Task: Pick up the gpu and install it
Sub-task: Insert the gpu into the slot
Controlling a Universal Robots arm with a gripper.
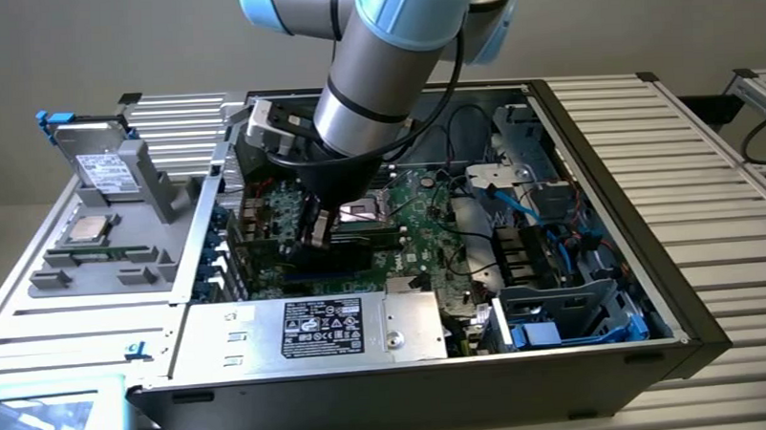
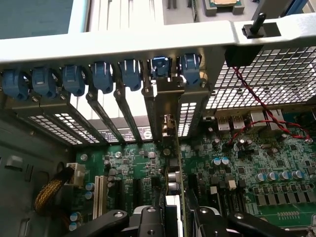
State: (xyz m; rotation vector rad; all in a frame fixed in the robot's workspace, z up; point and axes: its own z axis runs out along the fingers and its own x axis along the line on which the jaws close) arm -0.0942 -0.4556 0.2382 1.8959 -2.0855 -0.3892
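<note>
- My hand (image 2: pixel 173 217) grips the gpu (image 2: pixel 174 163) by its top edge, card upright so its connector faces the motherboard (image 2: pixel 247 163).
- Bracket sits against the rear slot openings (image 2: pixel 123 118), lining it up.

The gripper (image 2: pixel 174 217) clasps the gpu (image 2: pixel 172 148) between its two black fingers (image 2: pixel 148 219) — the card stands on edge over the green motherboard (image 2: pixel 247 163), its metal bracket up against the case's rear wall, beneath the blue slot clips (image 2: pixel 103 76).
</note>
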